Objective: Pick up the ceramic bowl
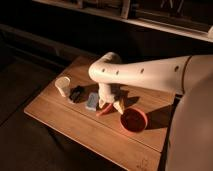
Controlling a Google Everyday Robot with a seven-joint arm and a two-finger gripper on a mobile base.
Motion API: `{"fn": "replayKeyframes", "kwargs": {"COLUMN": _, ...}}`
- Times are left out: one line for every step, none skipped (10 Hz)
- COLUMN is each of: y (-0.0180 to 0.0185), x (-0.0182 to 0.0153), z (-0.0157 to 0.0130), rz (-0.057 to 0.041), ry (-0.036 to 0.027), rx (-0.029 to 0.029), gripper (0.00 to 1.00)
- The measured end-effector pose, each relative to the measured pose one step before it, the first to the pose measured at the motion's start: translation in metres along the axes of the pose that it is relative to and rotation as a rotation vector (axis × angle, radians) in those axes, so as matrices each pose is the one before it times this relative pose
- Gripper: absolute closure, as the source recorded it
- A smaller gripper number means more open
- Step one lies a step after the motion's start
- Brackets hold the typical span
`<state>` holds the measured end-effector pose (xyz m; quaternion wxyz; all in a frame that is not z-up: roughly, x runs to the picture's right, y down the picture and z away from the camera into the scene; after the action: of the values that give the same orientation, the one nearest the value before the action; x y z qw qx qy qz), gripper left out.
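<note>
The ceramic bowl [133,120] is round, shallow and red-orange with a darker red inside. It sits on the wooden table [65,117] toward its right side. My white arm reaches in from the right, bends at an elbow and drops toward the table. My gripper [106,103] hangs at its end, just left of the bowl and apart from it, well above the small items in the middle of the table. The arm hides part of the gripper.
A small white cup [63,85] stands at the table's left. A black object [76,93], a blue-grey pack [92,101] and a thin orange-red item [103,111] lie between cup and bowl. Dark shelving runs behind.
</note>
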<state>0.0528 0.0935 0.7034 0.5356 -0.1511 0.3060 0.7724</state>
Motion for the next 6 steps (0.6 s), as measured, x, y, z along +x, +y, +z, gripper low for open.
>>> {"fn": "replayKeyframes", "kwargs": {"y": -0.007, "x": -0.00118, "z": -0.00031, "rz": 0.00381, "ry": -0.00267, "rx": -0.00859, "gripper": 0.35}}
{"fn": "replayKeyframes", "kwargs": {"y": -0.01242, "x": -0.00095, "z": 0.00114, "rz": 0.0088, "ry": 0.00061, "rx": -0.01296, "gripper": 0.35}}
{"fn": "replayKeyframes", "kwargs": {"y": -0.00906, "x": -0.00032, "z": 0.00361, "rz": 0.00638, "ry": 0.00424, "rx": -0.0099, "gripper": 0.35}}
{"fn": "replayKeyframes", "kwargs": {"y": -0.00654, "x": -0.00076, "z": 0.00546, "rz": 0.00511, "ry": 0.00625, "rx": -0.01131, "gripper": 0.35}}
{"fn": "replayKeyframes", "kwargs": {"y": -0.00625, "x": -0.00049, "z": 0.00706, "rz": -0.00002, "ry": 0.01076, "rx": -0.00668, "gripper": 0.35}}
{"fn": "replayKeyframes", "kwargs": {"y": -0.00032, "x": -0.00041, "z": 0.00419, "rz": -0.0046, "ry": 0.00554, "rx": -0.00405, "gripper": 0.35}}
